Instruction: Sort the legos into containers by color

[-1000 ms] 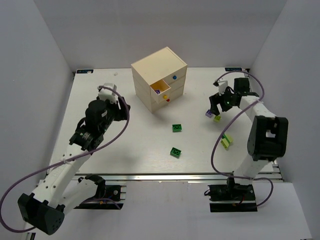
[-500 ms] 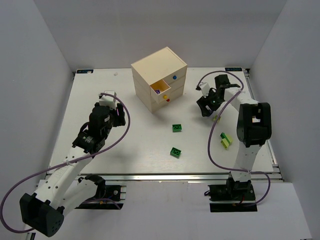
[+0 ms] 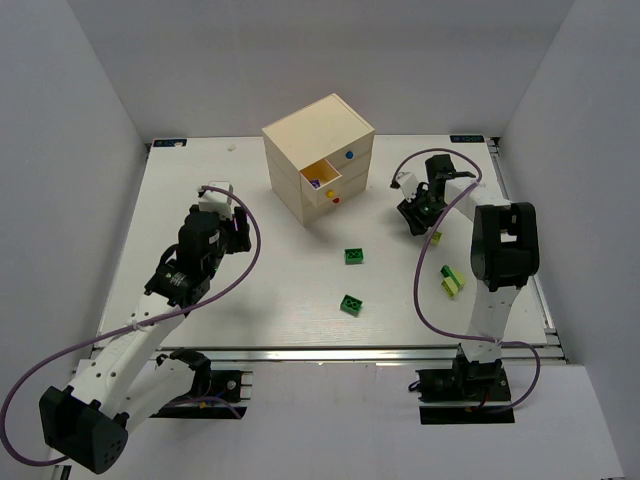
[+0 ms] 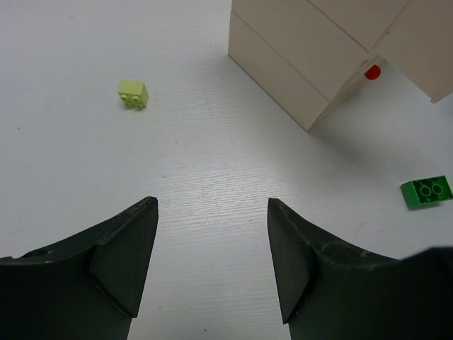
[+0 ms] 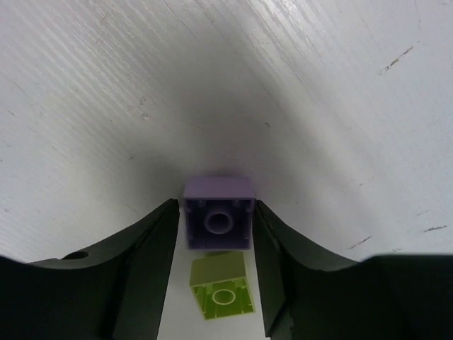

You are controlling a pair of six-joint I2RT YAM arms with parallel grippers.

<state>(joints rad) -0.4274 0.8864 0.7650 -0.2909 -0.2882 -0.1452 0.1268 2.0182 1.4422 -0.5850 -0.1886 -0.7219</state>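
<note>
Purple lego (image 5: 218, 222) lies on the worktop (image 3: 250, 280) at the right of the top view, just below centre in the right wrist view. It sits squarely between the fingers of the right hand (image 5: 215, 209). One finger stands close against its left face and one against its right. Whether they already pinch it or only flank it, I cannot tell. The piece looks square, so no long axis matters; the faces line up with the fingers.

A yellow-green lego (image 5: 221, 287) lies just beside it, lower in the frame and deeper between the fingers, and could get dragged along.

The left hand (image 4: 212, 241) hangs with its fingers apart and nothing between them, well to the left. The chest (image 3: 318, 150) and its open drawer (image 3: 322, 178) lie to the left of the right hand.
</note>
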